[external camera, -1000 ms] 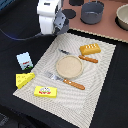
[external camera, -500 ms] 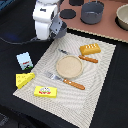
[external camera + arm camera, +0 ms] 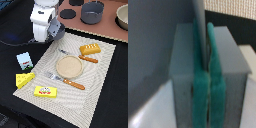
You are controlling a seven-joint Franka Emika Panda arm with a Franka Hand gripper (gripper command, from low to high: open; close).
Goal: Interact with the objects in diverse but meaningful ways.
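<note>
Dark table (image 3: 15,75) with a woven beige placemat (image 3: 95,82) laid over it; a brown counter at the back carries a grey pot (image 3: 92,12).

Pan (image 3: 56,30): dark grey, held at the placemat's far corner, directly under the arm. In the wrist view the gripper (image 3: 207,62) has its teal pads (image 3: 216,65) pressed together on a thin grey bar, which I take to be the pan's long handle (image 3: 201,30) (the pan's bowl fills the left side there). Judged light, rigid plastic; the handle is narrow and smooth, so it may pivot in the pads if swung. A grip closer to the bowl would tip less.

Outward from the gripper:
- Bread loaf (image 3: 90,48), orange-brown, near, on the placemat. Blocky, stiff; take across its short sides.
- Milk carton (image 3: 24,60), pale blue, off the placemat, near. Lying flat, light; take by the flat walls.
- Cheese wedge (image 3: 25,79), yellow, farther off. Sloped faces could slip; take across the parallel flats.
- Flat yellow box (image 3: 45,91), farthest. Low profile; pinch along its narrow edges.
</note>
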